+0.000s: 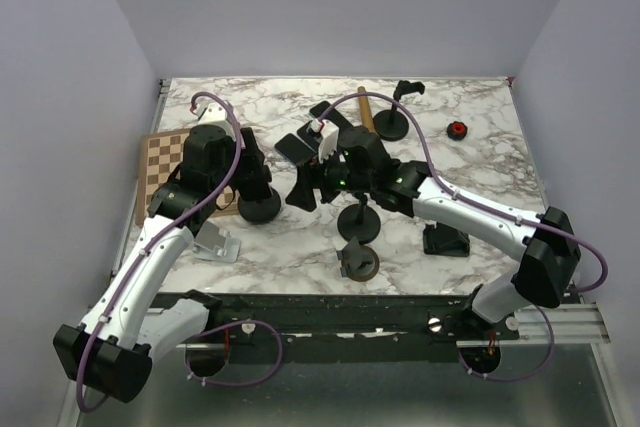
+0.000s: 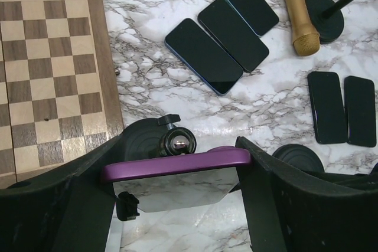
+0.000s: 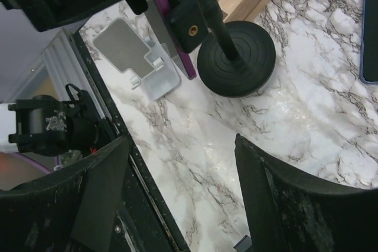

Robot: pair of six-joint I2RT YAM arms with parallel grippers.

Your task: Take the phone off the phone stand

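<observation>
1. Grip comes first: my left jaws are closed on the phone (image 2: 177,188), one finger pressed against each end of its purple-cased edge, at bottom centre of the left wrist view. The phone sits in the phone stand (image 2: 177,141), and I judge the clamp has not released it yet.
2. I'd pull slowly and straight along the clamp's opening. Any twist could drag the stand over, because its round base (image 2: 140,140), just behind the phone, is not pinned down.
3. My right jaws stand open with nothing between them. Only bare marble desk (image 3: 195,163) shows there, mid-frame in the right wrist view. The stand's post and base sit at upper centre of that view, so I'd consider bracing the post with this arm while the left one pulls.
4. A small grey holder (image 3: 139,57) lies just beside the base, upper left in that view. I'd keep the right fingers off it.
5. Farther out in the left wrist view are the chessboard (image 2: 53,75) at left, three dark phones (image 2: 204,54) at upper centre and a gold rod (image 2: 298,13) at upper right. I'd carry the freed phone away from all of these.
</observation>
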